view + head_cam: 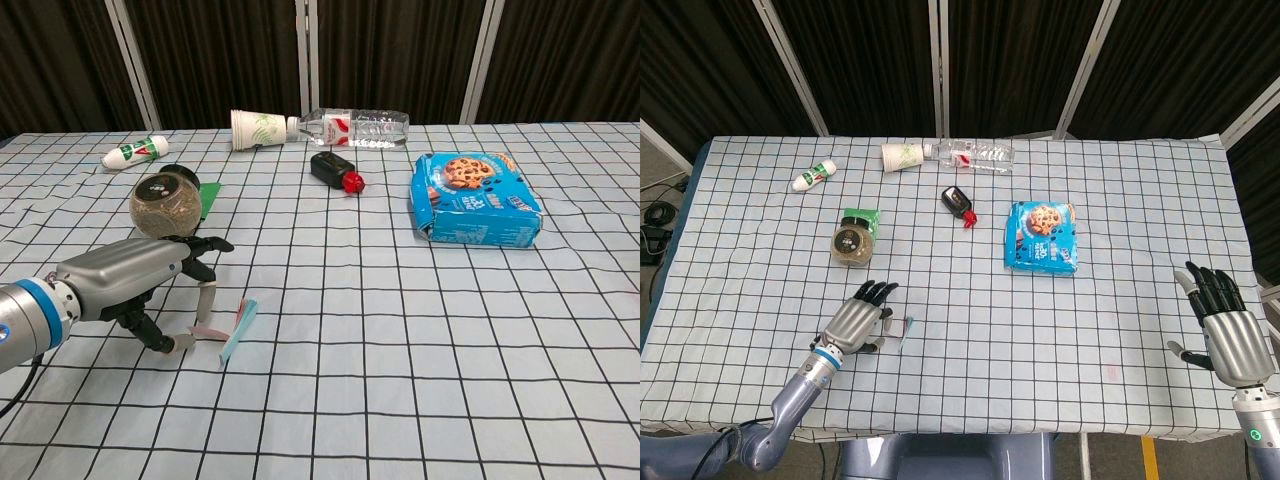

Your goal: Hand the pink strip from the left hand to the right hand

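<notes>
The pink strip [211, 331] lies flat on the checked tablecloth, crossed with a light-blue strip [238, 330]; in the head view the pair shows as a small mark [905, 329]. My left hand [130, 278] [855, 320] is low over the table just left of it. Its fingers are apart, one fingertip [205, 305] hanging above the strip's left end and the thumb reaching in from below. I cannot tell whether they touch the strip. My right hand [1228, 335] hovers at the far right edge with spread fingers, holding nothing. The chest view does not show it.
A round jar [163, 206] on a green packet stands just behind my left hand. Further back are a small white bottle [134, 152], a tipped paper cup [258, 129], a clear bottle [355, 127] and a black and red object [335, 171]. A blue cookie pack [474, 199] lies centre-right.
</notes>
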You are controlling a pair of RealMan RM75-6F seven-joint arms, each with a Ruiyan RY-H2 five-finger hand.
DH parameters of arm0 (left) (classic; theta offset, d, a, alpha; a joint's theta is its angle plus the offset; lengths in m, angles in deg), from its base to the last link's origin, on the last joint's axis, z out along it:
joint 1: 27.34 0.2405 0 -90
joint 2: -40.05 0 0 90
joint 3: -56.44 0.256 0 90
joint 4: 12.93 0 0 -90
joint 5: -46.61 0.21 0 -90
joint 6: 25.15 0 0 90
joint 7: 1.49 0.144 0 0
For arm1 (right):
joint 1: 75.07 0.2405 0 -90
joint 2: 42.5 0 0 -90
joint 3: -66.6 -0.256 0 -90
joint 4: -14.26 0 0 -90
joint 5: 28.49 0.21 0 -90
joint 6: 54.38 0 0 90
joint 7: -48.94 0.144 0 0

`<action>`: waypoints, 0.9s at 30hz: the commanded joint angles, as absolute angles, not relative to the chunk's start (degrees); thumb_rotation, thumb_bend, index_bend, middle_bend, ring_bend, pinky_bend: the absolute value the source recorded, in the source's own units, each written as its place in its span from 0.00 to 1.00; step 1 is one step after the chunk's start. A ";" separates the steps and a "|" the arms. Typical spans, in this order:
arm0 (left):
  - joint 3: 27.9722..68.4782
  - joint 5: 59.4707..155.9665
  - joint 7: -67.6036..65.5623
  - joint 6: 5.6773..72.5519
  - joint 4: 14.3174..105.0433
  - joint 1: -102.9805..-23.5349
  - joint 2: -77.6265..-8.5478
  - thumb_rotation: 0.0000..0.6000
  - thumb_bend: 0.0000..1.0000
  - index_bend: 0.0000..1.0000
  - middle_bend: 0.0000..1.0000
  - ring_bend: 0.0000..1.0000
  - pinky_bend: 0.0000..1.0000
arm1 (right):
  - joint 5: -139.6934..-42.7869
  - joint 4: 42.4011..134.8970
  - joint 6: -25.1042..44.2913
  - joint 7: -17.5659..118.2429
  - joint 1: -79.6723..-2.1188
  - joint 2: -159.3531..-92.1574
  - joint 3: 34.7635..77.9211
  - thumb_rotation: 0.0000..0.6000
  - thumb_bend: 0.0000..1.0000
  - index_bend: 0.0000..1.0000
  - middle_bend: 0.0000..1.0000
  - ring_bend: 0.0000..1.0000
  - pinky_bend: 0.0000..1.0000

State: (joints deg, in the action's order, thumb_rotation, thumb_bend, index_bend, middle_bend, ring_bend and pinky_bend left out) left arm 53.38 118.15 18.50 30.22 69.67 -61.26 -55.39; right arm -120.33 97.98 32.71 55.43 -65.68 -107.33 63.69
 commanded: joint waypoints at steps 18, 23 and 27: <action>53.08 117.47 20.18 29.52 67.21 -62.55 -57.78 1.00 0.41 0.60 0.00 0.00 0.00 | -120.71 98.33 32.96 55.77 -65.93 -107.26 63.55 1.00 0.00 0.09 0.00 0.00 0.00; 53.08 116.95 20.92 29.44 67.16 -62.68 -58.14 1.00 0.43 0.60 0.00 0.00 0.00 | -120.77 98.36 33.19 55.99 -66.01 -107.13 63.44 1.00 0.00 0.09 0.00 0.00 0.00; 53.09 116.61 21.57 29.43 67.02 -62.82 -58.41 1.00 0.50 0.61 0.00 0.00 0.00 | -120.94 98.37 33.40 56.25 -66.08 -107.03 63.42 1.00 0.00 0.09 0.00 0.00 0.00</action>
State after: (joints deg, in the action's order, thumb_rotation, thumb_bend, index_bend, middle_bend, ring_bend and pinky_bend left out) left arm 53.07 116.68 21.48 29.43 67.06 -62.79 -58.35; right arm -120.93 98.37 33.38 56.24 -66.07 -107.03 63.42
